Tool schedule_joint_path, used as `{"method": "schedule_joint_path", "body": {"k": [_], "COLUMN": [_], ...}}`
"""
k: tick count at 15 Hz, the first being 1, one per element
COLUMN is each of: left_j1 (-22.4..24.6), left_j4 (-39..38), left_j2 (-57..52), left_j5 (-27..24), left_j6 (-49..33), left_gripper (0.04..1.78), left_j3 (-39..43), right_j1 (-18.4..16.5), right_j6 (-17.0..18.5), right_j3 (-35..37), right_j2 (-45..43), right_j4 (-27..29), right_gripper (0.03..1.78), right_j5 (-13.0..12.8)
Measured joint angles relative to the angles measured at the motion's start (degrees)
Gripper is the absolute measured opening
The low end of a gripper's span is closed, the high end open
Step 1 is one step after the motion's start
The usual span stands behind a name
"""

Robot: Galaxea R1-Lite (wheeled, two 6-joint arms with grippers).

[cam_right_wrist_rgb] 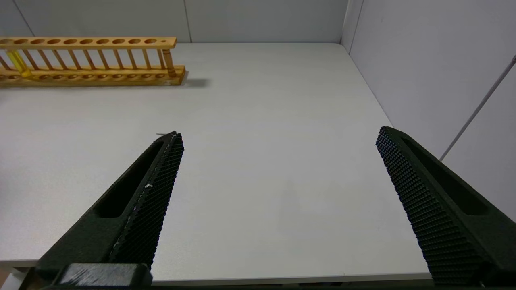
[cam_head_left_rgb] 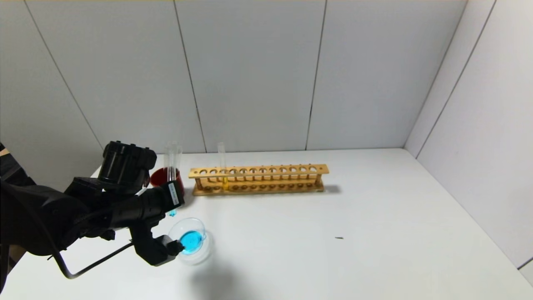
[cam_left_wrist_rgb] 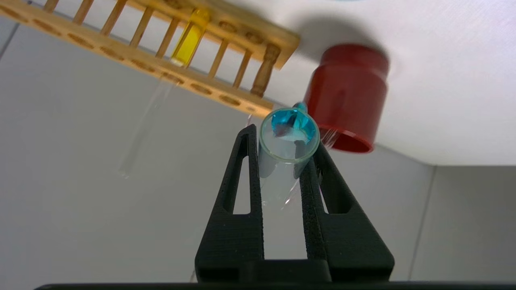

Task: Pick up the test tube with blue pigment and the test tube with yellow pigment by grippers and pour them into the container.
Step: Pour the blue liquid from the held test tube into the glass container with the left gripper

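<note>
So the blue pour is basically being wrapped up here. The test tube with blue pigment (cam_left_wrist_rgb: 288, 139) is being held by the left gripper (cam_left_wrist_rgb: 282, 169), clamped tight between the two jaws just below the tube's rim, and it is being tipped mouth-down over the container (cam_head_left_rgb: 189, 241). A round pool of blue is already sitting in that glass dish, while only a small bit of blue is seen clinging inside the tube in the left wrist view, so this step is judged nearly done.

The test tube with yellow pigment (cam_head_left_rgb: 222, 166) is still standing upright in the wooden rack (cam_head_left_rgb: 258, 179), toward its left end, untouched. A red cup (cam_head_left_rgb: 166, 177) with a couple of clear tubes in it is parked just beside the rack, behind the left arm.

The right gripper (cam_right_wrist_rgb: 278, 193) is being kept wide apart and empty over bare table (cam_right_wrist_rgb: 262, 121), well away from the rack.

Next up, probably: the blue tube has to be righted and set down somewhere safe, then the yellow one has to be grasped near its top and lifted straight out of its hole, since a slanted pull could jam it against the rack.
</note>
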Motion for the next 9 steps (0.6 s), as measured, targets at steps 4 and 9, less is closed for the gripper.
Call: {"method": "schedule_joint_path", "body": {"k": [4,9], "left_j1": [-0.02,-0.06], "left_j4": [-7.56,-7.91], "left_j2": [-0.55,-1.46], "left_j5": [0.9,1.01], "left_j6": [4.33,4.35], "left_gripper": [0.32,0.32], "left_j3": [1.71,3.63], "right_j1": [0.0,0.0], "right_j6": [0.0,0.0], "right_j3": [0.0,0.0], "right_j2": [0.0,0.0], "right_j4": [0.0,0.0], "right_gripper": [1.75,1.75], "right_j5": [-0.02,-0.02]}}
